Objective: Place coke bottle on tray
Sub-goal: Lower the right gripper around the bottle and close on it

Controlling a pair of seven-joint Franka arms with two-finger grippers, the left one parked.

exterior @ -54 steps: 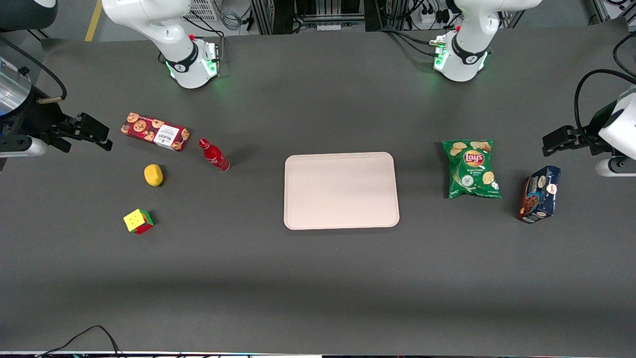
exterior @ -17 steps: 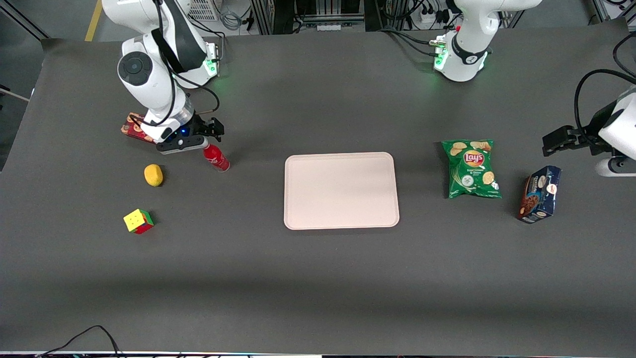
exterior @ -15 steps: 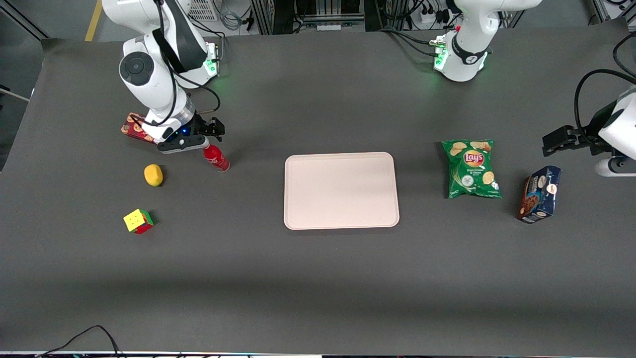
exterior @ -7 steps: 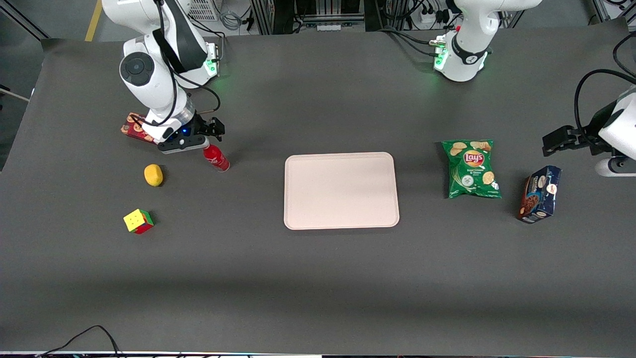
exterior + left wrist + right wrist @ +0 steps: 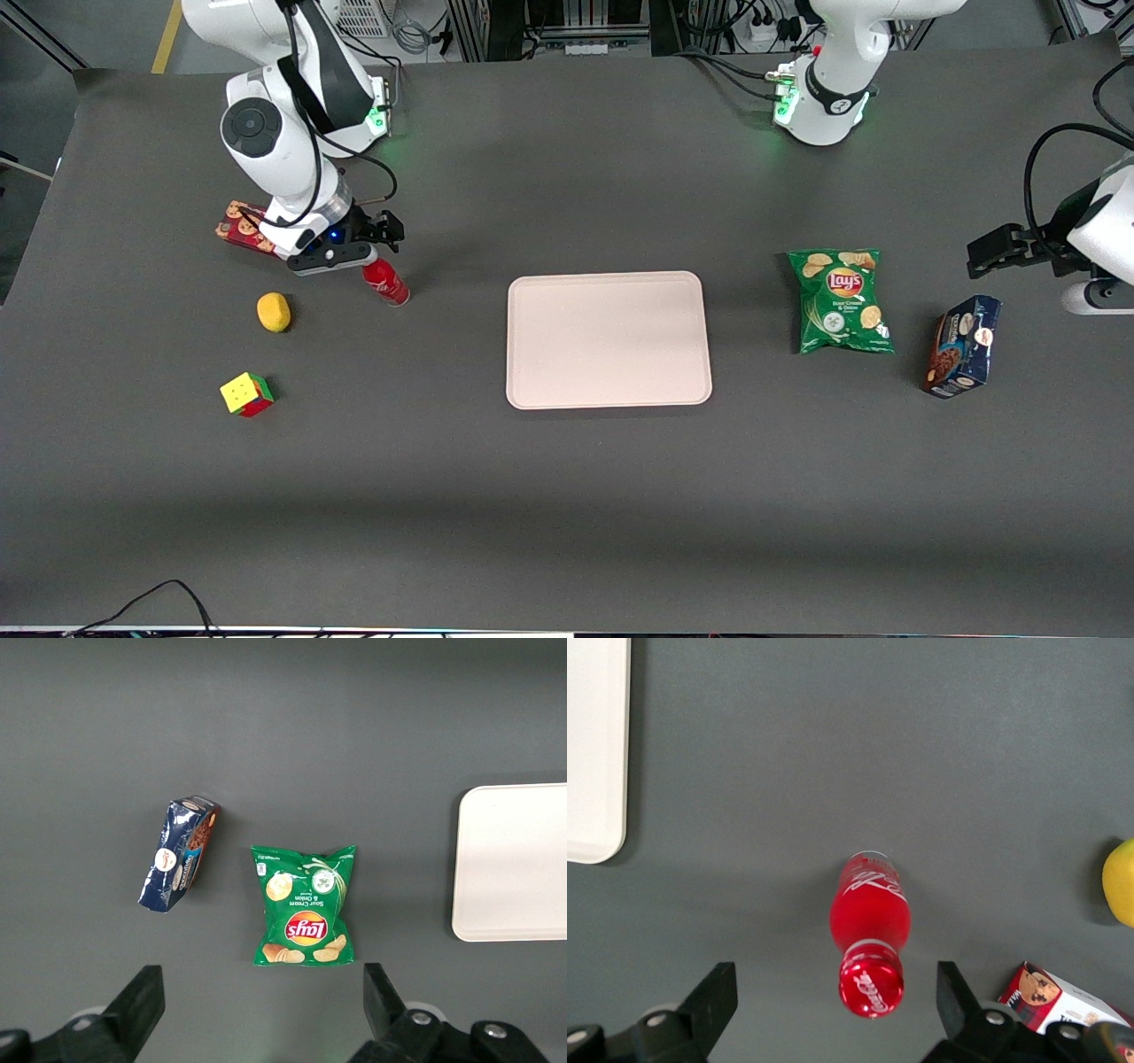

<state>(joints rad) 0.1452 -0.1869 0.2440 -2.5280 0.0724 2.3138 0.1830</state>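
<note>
Red cookie box (image 5: pixel 236 227) lies half under my arm, with a yellow fruit (image 5: pixel 274 312) at its six o'clock and a colour cube (image 5: pixel 247 394) nearer the front camera. My pincer (image 5: pixel 835 973) hovers over the coke bottle (image 5: pixel 387 285), fingers spread wide on either side of its cap and gripping nothing. The bottle stands upright on the bench (image 5: pixel 567 496), well apart from the tray (image 5: pixel 609 339), at roughly its ten o'clock. A green chips bag (image 5: pixel 840 301) sits at the tray's three o'clock.
</note>
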